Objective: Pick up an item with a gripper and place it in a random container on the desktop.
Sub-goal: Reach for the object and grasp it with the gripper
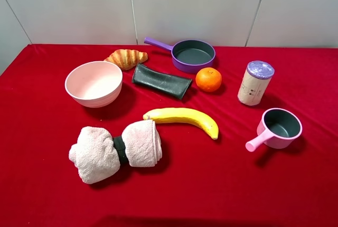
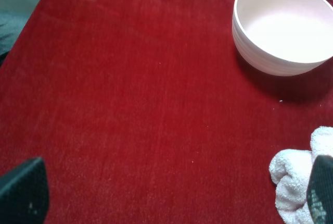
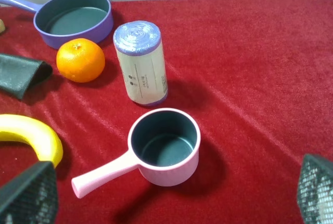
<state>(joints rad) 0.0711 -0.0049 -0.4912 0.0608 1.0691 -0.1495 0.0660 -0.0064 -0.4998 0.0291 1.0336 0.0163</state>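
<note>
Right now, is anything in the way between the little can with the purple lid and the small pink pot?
No. Only bare red cloth lies between the can and the pink pot. The orange sits off to the side, and the pot is empty.

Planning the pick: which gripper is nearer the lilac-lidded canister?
Right. The right gripper has the canister in its view, just past the pink saucepan. The left gripper is over by the pale pink bowl and rolled towel, with no canister in its view.
</note>
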